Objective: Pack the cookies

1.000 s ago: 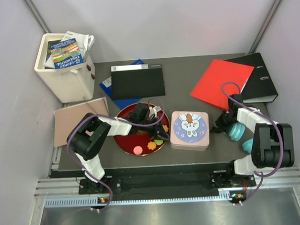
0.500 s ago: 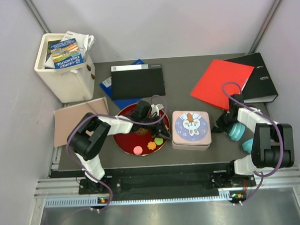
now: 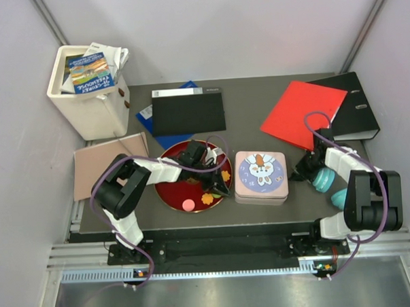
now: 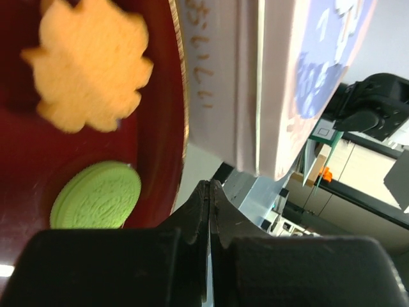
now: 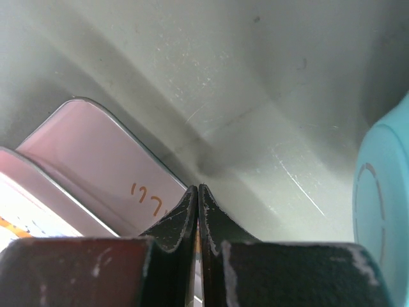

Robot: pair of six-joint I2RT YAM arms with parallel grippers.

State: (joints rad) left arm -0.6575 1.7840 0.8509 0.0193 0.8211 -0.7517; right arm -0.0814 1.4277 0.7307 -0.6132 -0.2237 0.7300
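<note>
Dark table (image 3: 258,117) carries a red plate (image 3: 171,194) of cookies (image 3: 207,199) beside a lidded pink tin (image 3: 260,177). Left pincer (image 3: 219,188), closed on nothing, hovers at the plate's rim; right pincer (image 3: 303,171) is likewise closed. Opening the tin likely comes next.

An orange flower-shaped cookie (image 4: 89,64) and a green round cookie (image 4: 96,198) (patterned top) lie apart on a red plate (image 4: 25,153). The fingers (image 4: 186,225) press together below a pink tin (image 4: 255,83).
</note>
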